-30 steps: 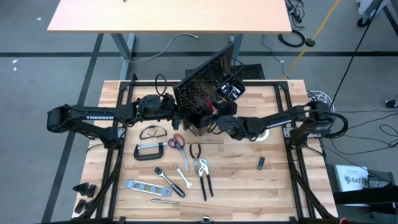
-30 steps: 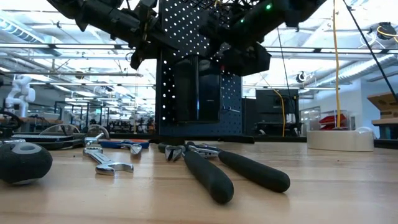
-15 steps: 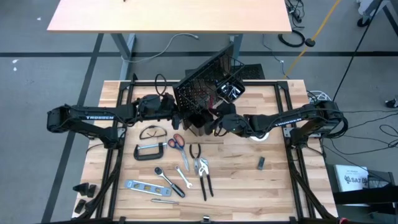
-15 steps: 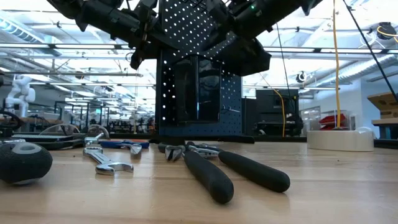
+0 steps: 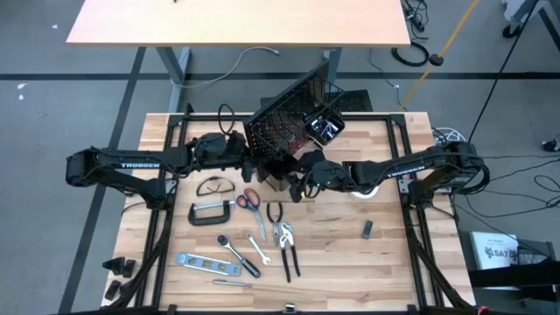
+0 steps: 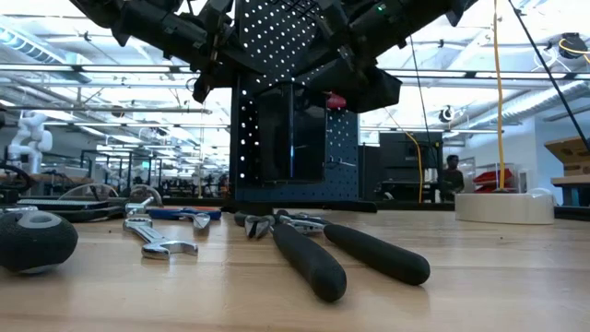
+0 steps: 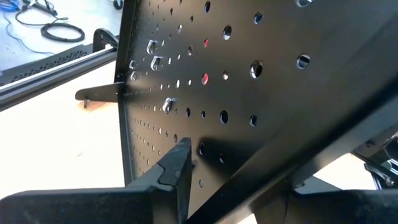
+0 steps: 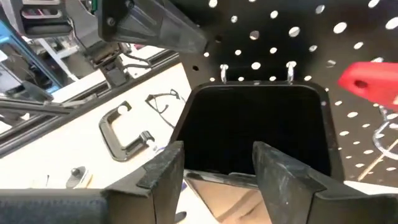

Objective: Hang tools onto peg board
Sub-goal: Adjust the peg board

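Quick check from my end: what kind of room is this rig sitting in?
It looks like a robotics lab or workshop. The low view shows an open hall with ceiling lights, benches and a white robot arm far off; a person stands in the background. The high view shows a grey floor, loose cables and another table.

One peg board (image 5: 284,122); two black bins (image 8: 258,127) hung on it; two robot arms; one pair of safety glasses (image 5: 213,185); one C-clamp (image 5: 212,213); one pair of red-handled scissors (image 5: 248,199); one level (image 5: 199,261); one white tape roll (image 6: 503,205).
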Controlling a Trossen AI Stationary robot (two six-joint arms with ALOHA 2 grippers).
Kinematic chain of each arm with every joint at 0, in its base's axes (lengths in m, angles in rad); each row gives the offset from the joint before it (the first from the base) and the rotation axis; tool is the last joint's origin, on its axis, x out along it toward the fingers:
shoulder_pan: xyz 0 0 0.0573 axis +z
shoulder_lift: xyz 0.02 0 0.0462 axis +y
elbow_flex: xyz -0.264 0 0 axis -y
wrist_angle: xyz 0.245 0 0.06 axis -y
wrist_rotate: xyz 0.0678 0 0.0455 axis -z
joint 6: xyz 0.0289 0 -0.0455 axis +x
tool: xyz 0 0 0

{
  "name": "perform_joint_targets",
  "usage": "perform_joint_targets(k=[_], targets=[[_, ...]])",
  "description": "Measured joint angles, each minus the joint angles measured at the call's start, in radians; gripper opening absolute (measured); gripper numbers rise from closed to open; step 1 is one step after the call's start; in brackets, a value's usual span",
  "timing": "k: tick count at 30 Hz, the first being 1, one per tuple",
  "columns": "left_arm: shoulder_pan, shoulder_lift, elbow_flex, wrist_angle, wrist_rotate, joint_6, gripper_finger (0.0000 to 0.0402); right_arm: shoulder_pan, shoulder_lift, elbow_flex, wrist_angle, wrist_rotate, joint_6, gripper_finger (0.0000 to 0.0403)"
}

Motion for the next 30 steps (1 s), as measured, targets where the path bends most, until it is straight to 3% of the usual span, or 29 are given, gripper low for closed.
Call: perform_joint_targets(k=[10, 16, 30], targets=[[0.022, -0.016, 0.001, -0.030, 0.003, 0.047, 0.0123, 0.087, -0.096, 0.000, -0.116, -0.009, -0.053, 0.0185], [0.074, -0.060, 0.001, -0.139, 0.007, 0.134, 0.0122, 0.177, -0.184, 0.000, -0.252, -0.002, -0.069, 0.0185], [0.274, -0.122, 0.000, -0.280, 0.030, 0.373, 0.0123, 0.216, -0.311, 0.000, -0.386, 0.130, -0.164, 0.0185]])
